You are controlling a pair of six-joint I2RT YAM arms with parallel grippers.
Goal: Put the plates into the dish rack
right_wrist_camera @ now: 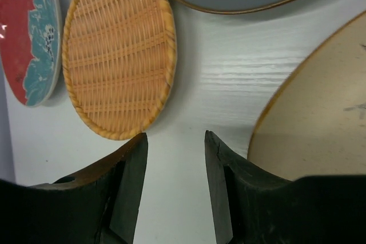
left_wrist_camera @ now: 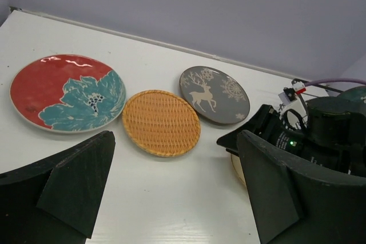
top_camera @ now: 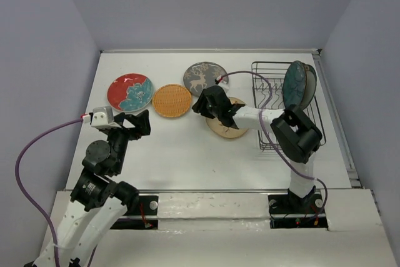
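Note:
The red plate with a teal flower [top_camera: 130, 92], the orange woven-look plate [top_camera: 172, 100] and the grey deer plate [top_camera: 204, 78] lie flat on the table. The cream plate [top_camera: 230, 128] lies flat beside the black wire dish rack [top_camera: 275, 101]. The dark teal plate [top_camera: 294, 84] stands upright in the rack with another plate [top_camera: 309, 85] behind it. My right gripper [top_camera: 199, 107] is open and empty, low over the table between the orange plate [right_wrist_camera: 117, 55] and the cream plate's edge [right_wrist_camera: 320, 107]. My left gripper [top_camera: 140, 123] is open and empty, below the red plate [left_wrist_camera: 66, 92].
The right arm [left_wrist_camera: 309, 130] stretches left across the cream plate. Pale purple-grey walls edge the table at the back and both sides. A purple cable [top_camera: 37, 148] loops off the left arm. The rack stands against the right edge.

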